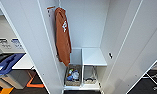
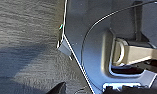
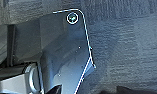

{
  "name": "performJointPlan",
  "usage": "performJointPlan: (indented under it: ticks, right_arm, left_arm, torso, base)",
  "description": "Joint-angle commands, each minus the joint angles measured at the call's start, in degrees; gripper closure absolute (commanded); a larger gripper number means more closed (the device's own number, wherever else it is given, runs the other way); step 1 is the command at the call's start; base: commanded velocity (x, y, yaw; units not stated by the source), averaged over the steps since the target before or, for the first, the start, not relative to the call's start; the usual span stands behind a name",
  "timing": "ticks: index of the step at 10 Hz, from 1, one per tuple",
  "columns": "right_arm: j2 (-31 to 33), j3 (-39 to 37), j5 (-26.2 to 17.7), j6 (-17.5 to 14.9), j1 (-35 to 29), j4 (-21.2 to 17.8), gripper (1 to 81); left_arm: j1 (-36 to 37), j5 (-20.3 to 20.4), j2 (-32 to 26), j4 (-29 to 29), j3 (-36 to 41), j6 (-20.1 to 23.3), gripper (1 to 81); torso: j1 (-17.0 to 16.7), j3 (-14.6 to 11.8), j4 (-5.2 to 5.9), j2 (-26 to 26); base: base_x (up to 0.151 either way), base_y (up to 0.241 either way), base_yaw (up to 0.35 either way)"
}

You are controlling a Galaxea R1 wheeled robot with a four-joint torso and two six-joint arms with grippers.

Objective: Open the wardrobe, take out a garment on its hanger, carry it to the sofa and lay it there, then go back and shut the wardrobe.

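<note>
The wardrobe stands right in front of me in the head view, tall, white and plain inside. Both its doors are swung wide: the left door and the right door frame the opening. Inside, a long rust-orange garment with a white mark hangs at the upper left. The wrist views look down on grey carpet past the robot's own dark plates.
A white shelf sits low in the wardrobe. Below it are a woven basket of small items and a wire basket. A blue-lidded bin and orange floor marking lie to the left.
</note>
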State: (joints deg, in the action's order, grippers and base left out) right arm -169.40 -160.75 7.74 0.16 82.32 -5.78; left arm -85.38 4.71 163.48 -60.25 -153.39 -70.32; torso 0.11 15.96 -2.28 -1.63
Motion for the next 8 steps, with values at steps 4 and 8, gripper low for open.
performJointPlan:
  ticks: [4,8]
  right_arm:
    - [3.51,0.53,-3.54,2.21,-5.45,-6.69,1.0]
    - [9.82,4.65,-2.56,2.83,-10.19,-11.79,1.0]
  left_arm:
    - [4.29,-7.17,-2.71,48.90,0.73,54.31,1.0]
    - [8.78,-10.78,-5.52,66.23,0.46,61.34,1.0]
  torso:
    - [0.00,0.00,0.00,0.00]
    - [0.00,0.00,0.00,0.00]
  base:
    - [0.000,0.000,0.000]
    - [0.000,0.000,0.000]
